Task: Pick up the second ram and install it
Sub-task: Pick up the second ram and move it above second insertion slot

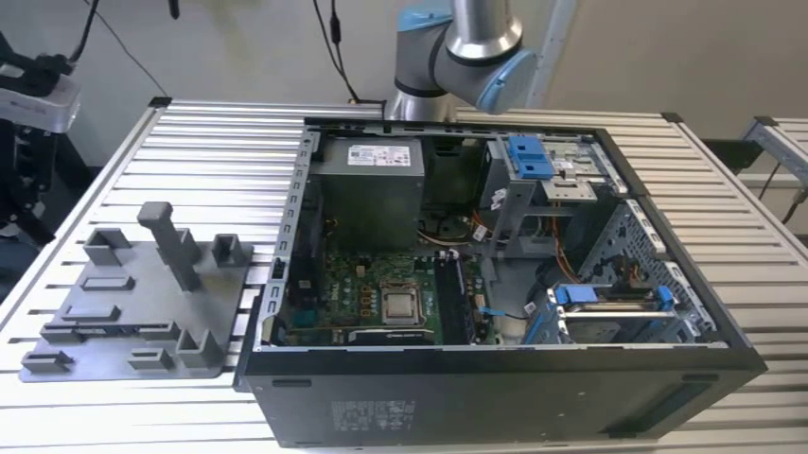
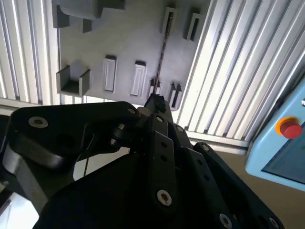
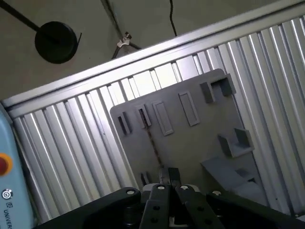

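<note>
Second ram: a thin stick, seen edge-on in both wrist views. It is stood on its long edge in slotted holders on the grey fixture plate. In the exterior view it is made out as a dark, faintly blue strip along the plate's near edge.
Gripper: the fingertips are drawn together with nothing gripped (the same is seen in the first wrist view). It is held above the plate and apart from the stick.
Fixture plate: laid flat by the slatted aluminium table's edge on the exterior view's left, with upright posts rising from it.
Computer case: set just beside the plate with its side opened and the motherboard exposed.
Arm: seen beyond the case's far edge.
</note>
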You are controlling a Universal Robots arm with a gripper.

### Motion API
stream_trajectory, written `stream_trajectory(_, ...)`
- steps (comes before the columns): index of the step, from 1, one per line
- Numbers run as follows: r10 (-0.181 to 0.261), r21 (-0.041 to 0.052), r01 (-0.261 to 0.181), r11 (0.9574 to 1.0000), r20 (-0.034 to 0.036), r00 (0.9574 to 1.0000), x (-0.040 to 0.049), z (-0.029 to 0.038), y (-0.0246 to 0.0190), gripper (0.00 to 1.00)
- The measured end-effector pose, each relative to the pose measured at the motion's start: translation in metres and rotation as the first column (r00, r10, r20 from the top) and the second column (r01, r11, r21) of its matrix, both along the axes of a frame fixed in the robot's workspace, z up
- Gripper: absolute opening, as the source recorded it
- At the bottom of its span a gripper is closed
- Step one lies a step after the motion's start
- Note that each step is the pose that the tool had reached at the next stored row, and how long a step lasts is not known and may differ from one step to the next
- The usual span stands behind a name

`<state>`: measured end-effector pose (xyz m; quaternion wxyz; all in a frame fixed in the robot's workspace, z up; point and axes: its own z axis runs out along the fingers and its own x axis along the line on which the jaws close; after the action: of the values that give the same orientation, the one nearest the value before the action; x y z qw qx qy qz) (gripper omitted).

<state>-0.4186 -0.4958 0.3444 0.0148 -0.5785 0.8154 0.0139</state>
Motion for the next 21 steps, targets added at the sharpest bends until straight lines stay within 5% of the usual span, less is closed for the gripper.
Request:
stream_trajectory(6,0.103,-0.0002,-0.103,0.9947,0.0053,0.9946,-0.0001,-0.0044,0.0001,0.11)
stream_trajectory(16,0.255,-0.0003,-0.255,0.9669,0.0054,0.9669,0.0007,-0.0099,0.0000,0.11)
stream_trajectory(21,0.279,-0.0001,-0.279,0.9604,0.0049,0.9604,0.0068,-0.0112,0.0000,0.11)
